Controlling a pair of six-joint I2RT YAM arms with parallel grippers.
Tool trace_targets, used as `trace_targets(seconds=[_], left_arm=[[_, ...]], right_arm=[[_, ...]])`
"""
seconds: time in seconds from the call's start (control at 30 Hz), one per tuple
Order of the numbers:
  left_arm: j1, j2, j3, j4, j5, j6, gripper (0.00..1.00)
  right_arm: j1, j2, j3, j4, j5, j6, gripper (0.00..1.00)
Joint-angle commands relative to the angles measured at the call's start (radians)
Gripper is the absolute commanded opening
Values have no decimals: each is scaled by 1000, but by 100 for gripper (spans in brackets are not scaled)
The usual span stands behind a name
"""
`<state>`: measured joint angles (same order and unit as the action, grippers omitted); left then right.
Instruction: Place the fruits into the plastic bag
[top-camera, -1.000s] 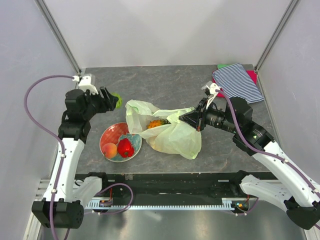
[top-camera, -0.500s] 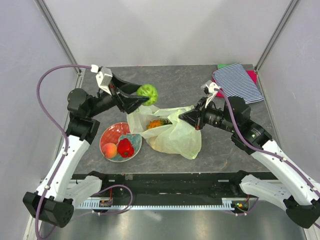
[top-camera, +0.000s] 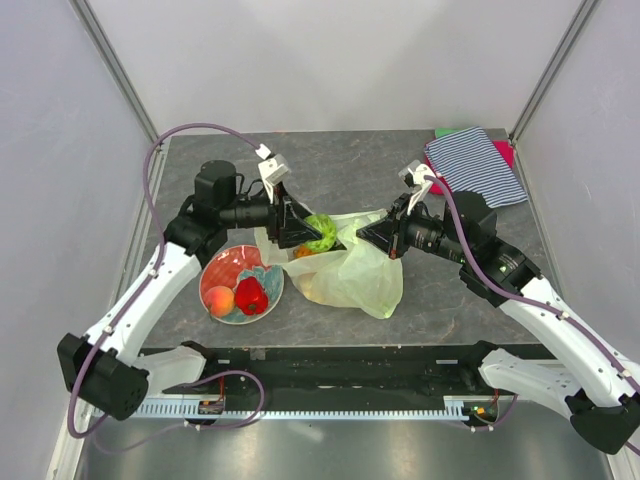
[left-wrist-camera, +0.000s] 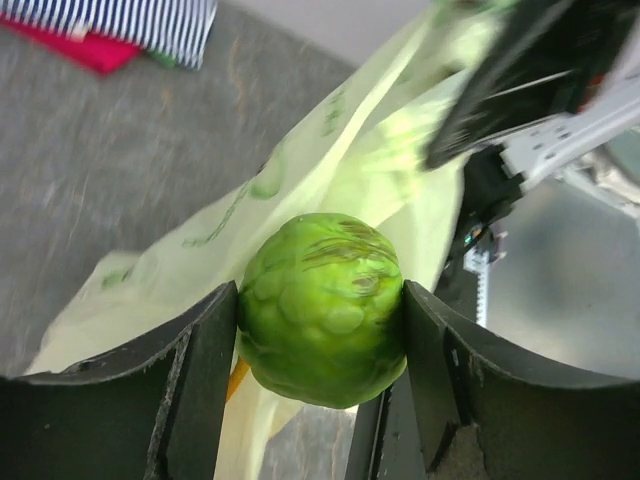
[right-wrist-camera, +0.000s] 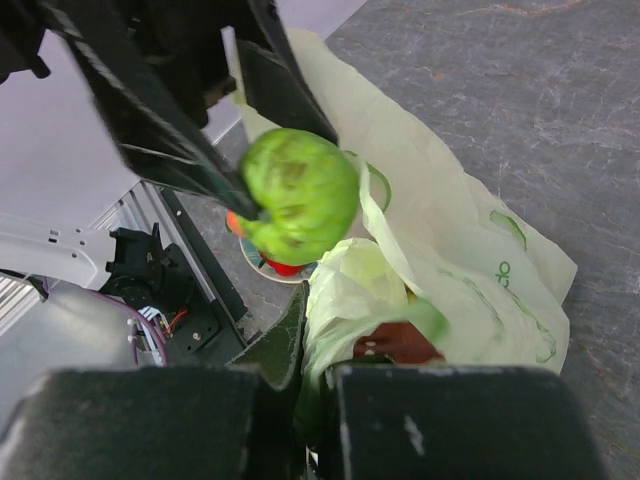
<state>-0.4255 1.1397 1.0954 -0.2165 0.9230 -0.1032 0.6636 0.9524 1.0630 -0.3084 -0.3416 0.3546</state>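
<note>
L side: red plate (top-camera: 216, 268) sits on the grey surface (top-camera: 360, 165), near the front edge. On it are a peach (top-camera: 220, 300) and a red pepper-like piece (top-camera: 251, 296), touching each other, peach on the L.

L arm reaches rightward above the plate. L end effector (top-camera: 312, 233) is clamped on the green custard apple (top-camera: 322, 230); L wrist cam shows both black fingers (left-wrist-camera: 190, 390) pressed flat against its sides. The custard apple is in the air, off the surface, right above the open mouth of the plastic bag (top-camera: 350, 275).

The bag lies crumpled mid-surface, just R of the plate, with its L edge at the plate rim. It's pale green, translucent, w/ small dark green print. An orange fruit (top-camera: 303, 251) shows inside near the mouth, below the custard apple; only part of it is visible, so can't tell which fruit.

R end effector (top-camera: 372, 236) is pinched together on the bag's upper rim, holding that edge lifted off the surface. R wrist cam shows bunched film caught between the fingers, custard apple just beyond.

Far R, back corner: striped blue-white cloth (top-camera: 475, 165), folded, well apart from the bag, w/ pink fabric (top-camera: 506, 152) showing under it.
</note>
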Motion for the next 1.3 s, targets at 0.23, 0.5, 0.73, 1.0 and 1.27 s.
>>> trace_targets(seconds=[0.23, 0.5, 0.73, 1.0, 1.27], left_arm=[[-19, 89, 92, -215, -371, 135, 39], [-119, 146, 77, -176, -579, 83, 38], [-190, 225, 86, -251, -633, 126, 42], [-289, 362, 126, -397, -701, 160, 50], [-295, 393, 144, -423, -688, 151, 67]], right_arm=[[1, -24, 41, 6, -8, -11, 0], [1, -30, 31, 9, -5, -11, 0], [1, -30, 25, 11, -8, -9, 0], [1, -43, 18, 11, -4, -8, 0], [1, -49, 14, 9, 4, -11, 0]])
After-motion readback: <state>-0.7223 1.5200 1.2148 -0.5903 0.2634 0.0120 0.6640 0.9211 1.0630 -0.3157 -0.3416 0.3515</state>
